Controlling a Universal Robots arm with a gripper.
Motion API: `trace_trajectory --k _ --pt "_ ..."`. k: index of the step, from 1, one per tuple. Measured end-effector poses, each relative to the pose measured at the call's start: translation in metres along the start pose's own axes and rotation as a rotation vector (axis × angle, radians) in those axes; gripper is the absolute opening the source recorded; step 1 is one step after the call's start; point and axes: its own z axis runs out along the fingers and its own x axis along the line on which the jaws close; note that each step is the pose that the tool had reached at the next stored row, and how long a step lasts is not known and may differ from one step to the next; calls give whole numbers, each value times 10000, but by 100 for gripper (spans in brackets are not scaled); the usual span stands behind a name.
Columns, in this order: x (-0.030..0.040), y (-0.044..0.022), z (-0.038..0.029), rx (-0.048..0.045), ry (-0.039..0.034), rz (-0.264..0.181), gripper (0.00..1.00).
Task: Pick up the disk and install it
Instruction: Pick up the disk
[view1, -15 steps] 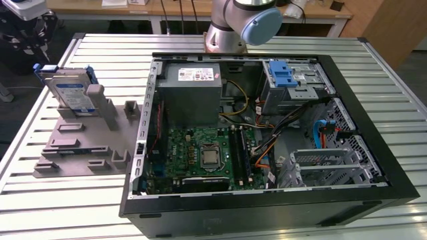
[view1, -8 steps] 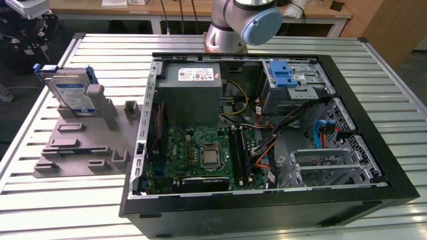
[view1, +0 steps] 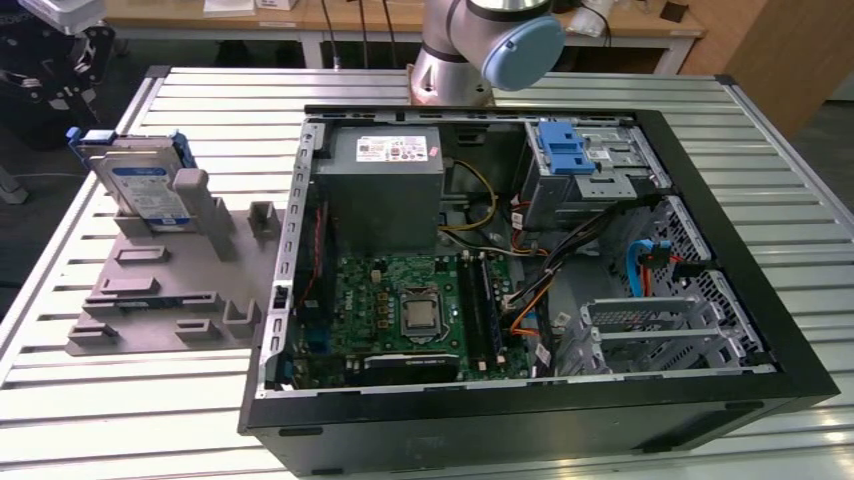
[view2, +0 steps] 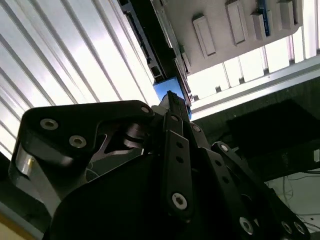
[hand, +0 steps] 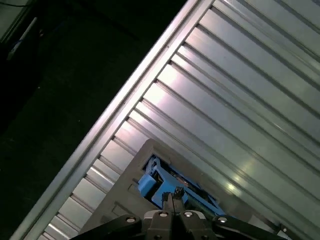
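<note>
The jaws are drawn together, fingertips (hand: 169, 202) meeting with nothing held between them. In the first wrist view they point straight at the disk (hand: 150, 182), whose blue bracket shows just past the tips. In the second wrist view the same blue patch of the disk (view2: 163, 91) sits right behind the closed tips. How far the jaws stand from it I cannot tell from either wrist view.

In the exterior view the disk (view1: 140, 185) stands on edge in the upper left of the frame, label facing out and blue bracket around it. It is slotted into the back of a grey holder (view1: 174, 290) and stands free there.

The holder lies flat on the slatted metal counter (view1: 134, 420), just beside the open computer case (view1: 694, 200) that takes up the middle and right of the frame.

Inside the case, a grey box (view1: 387, 180) sits at upper centre and the green board (view1: 414, 310) lies below it. A metal cage (view1: 587, 165) with a blue latch is at the upper right. The arm's base (view1: 467, 50) rises behind the case at the top edge.
</note>
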Motion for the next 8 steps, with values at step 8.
trace_trajectory --k 8 --pt "0 -1 4 36 74 -1359 11"
